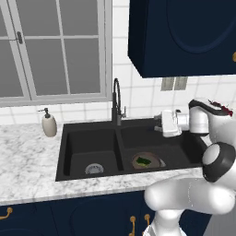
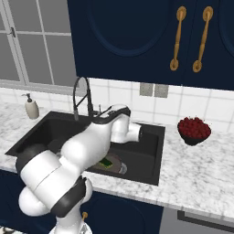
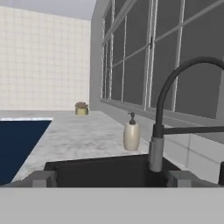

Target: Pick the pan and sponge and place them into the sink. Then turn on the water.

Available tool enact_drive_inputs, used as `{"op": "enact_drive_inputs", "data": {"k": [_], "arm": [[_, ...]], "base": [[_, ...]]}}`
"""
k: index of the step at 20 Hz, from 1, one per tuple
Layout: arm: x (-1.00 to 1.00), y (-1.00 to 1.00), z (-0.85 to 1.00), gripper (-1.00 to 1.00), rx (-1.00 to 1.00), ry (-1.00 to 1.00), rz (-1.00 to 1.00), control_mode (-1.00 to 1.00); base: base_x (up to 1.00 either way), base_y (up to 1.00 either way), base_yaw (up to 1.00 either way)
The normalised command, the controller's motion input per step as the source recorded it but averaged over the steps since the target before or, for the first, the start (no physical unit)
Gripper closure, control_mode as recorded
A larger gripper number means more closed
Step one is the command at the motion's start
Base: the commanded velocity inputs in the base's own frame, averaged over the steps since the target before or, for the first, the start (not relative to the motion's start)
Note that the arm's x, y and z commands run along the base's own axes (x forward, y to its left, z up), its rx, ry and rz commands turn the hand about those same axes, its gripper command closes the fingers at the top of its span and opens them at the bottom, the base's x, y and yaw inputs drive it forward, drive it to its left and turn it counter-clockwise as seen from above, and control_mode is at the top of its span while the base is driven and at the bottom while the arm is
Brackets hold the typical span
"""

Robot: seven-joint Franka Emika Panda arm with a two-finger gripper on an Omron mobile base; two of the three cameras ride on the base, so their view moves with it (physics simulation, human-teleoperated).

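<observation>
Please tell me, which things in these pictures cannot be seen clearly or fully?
- Sponge in the pan: tiny in left base view; half hidden by the arm in right base view.
- Right drain of the sink: covered by the pan.
- Faucet: top cut by the hand view's right edge.

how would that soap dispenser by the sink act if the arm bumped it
The soap dispenser stands upright on the marble counter, taller than wide with a thin pump on top, so a push up high would probably tip it. A low push would more likely slide it, as the counter looks smooth. Its rounded body might roll once it is down.
</observation>
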Motion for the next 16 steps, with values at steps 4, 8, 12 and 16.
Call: {"op": "enact_drive_inputs", "data": {"k": [4,8,12,16], "arm": [[0.56,-0.02,0.05,-1.0,0.08,-0.02,-0.02,-1.0],[0.56,0.05,-0.03,-1.0,0.03,0.0,-0.04,-1.0],[0.33,0.03,-0.06,-1.0,0.05,0.0,-0.06,-1.0],[0.14,0.0,-0.16,-1.0,0.06,0.0,-0.11,-1.0]], "base": [[0.0,0.0,0.0],[0.0,0.0,0.0],[0.0,0.0,0.0],[0.0,0.0,0.0]]}}
